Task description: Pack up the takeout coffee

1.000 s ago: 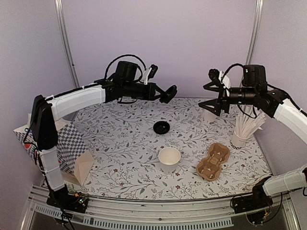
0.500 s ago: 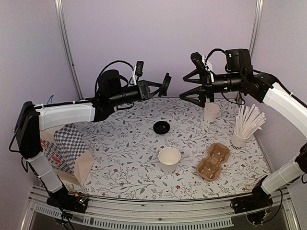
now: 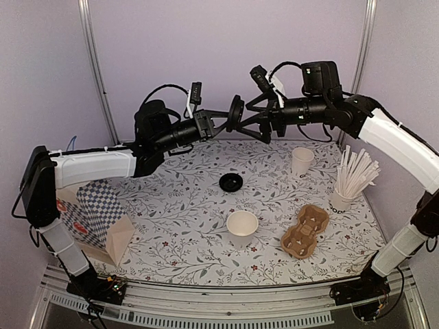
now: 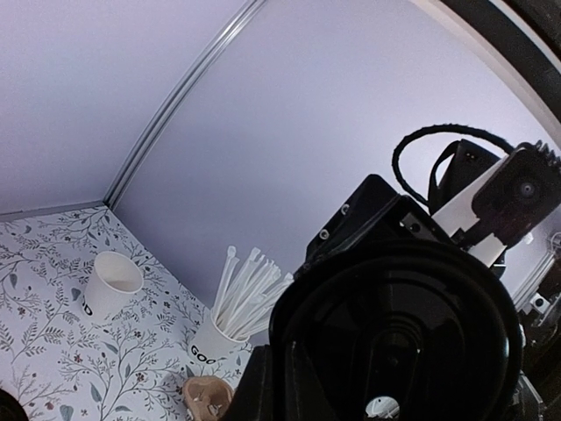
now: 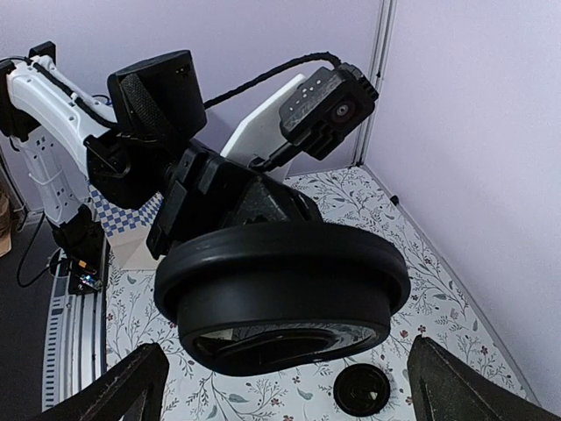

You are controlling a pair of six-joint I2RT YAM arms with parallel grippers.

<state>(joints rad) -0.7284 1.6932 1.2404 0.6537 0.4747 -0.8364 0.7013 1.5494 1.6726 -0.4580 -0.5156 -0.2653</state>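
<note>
Two hands are meeting: my left hand (image 3: 228, 124) is pinching the black lid (image 3: 236, 114), well above the lidless takeout coffee cup (image 3: 242, 227) standing on the worktop (image 3: 171, 205), and I am centring my wide-spread right hand (image 3: 250, 120) around that lid before squeezing.

The white cup of sticks (image 4: 210, 346) by the table's (image 4: 44, 368) right edge reads "GOO" in dark letters. The plain cup's (image 4: 107, 285) lettering is too partial to read.

Bright, even, diffuse light; faint soft shadows on the table (image 3: 171, 199); wide-angle bowing in wrist views
</note>
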